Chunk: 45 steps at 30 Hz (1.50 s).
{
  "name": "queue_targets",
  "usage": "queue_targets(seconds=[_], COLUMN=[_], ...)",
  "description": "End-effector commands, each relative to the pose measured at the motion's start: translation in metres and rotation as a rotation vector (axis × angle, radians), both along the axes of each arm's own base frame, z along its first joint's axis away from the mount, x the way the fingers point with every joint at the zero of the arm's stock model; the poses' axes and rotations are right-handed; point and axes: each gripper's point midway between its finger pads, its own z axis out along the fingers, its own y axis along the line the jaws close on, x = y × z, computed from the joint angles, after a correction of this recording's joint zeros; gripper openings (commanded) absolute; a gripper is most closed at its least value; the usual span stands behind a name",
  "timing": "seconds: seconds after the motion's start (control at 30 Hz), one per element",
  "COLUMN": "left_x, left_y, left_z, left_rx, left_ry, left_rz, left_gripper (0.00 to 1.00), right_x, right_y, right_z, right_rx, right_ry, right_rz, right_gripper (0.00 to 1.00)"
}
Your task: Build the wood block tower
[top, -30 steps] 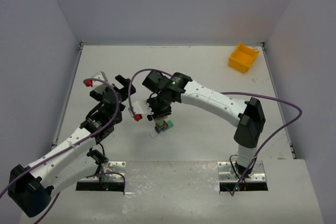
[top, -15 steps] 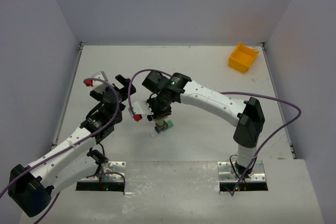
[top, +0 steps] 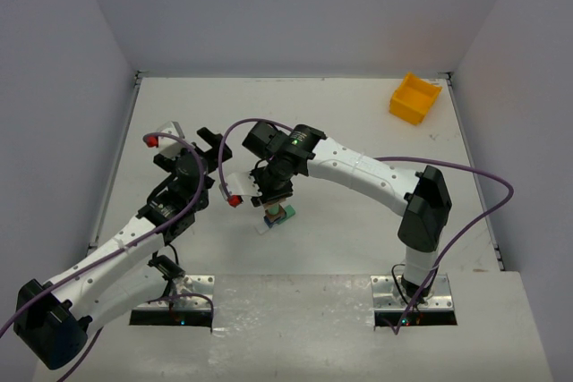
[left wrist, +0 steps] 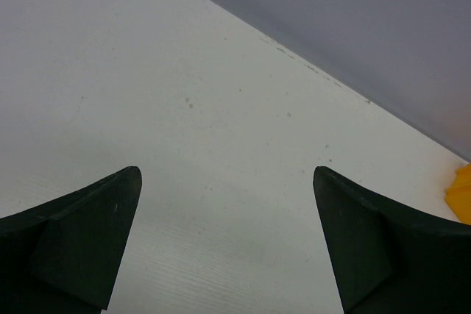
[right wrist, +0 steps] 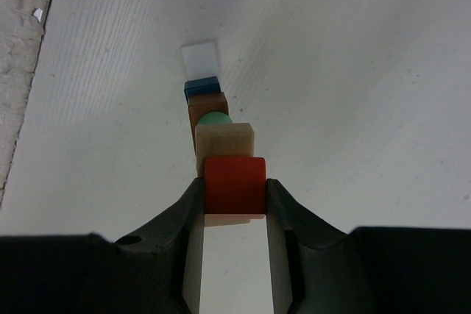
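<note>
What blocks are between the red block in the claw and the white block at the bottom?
In the right wrist view, four: tan, green, brown, then blue, stacked between the red block and the white block.
</note>
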Motion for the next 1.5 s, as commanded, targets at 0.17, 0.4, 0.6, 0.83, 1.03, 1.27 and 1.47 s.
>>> queue_targets(seconds=[0.17, 0.4, 0.6, 0.83, 1.03, 1.27, 1.47], left_x=[0.0058, 0.0064, 0.0071, 0.0076, 0.0087, 0.0096, 0.01], left_y=[-0.0044, -0.0047, -0.006, -0.0068, -0.007, -0.0073, -0.0074], left_z=[0.024, 0.0227, 0.022, 0.0223, 0.0219, 0.0217, 0.0213], left_rx=[-0.033, -0.032, -0.029, -0.028, -0.026, -0.024, -0.023], left_ry=[-0.053, -0.05, -0.047, -0.046, -0.045, -0.043, -0.042], left_rz=[-0.007, -0.009, -0.012, -0.015, -0.013, -0.013, -0.012], left_gripper=[1.0, 1.0, 1.0, 1.0, 1.0, 1.0, 1.0], right_x=[0.0041, 0.0025, -0.0005, -0.0019, -0.002, -0.0021, -0.0037], right_y=[0.0009, 0.0009, 0.0002, 0.0008, 0.0024, 0.002, 0.0028], right_z=[0.0036, 0.0061, 0.0053, 0.0048, 0.0064, 0.0048, 0.0069], right_rx=[0.016, 0.026, 0.026, 0.027, 0.034, 0.021, 0.028], right_ry=[-0.008, -0.002, 0.011, 0.015, 0.018, 0.026, 0.028], right_rz=[-0.019, -0.015, -0.009, -0.004, 0.002, 0.004, 0.011], right_gripper=[0.28, 0.29, 0.29, 0.3, 0.3, 0.31, 0.32])
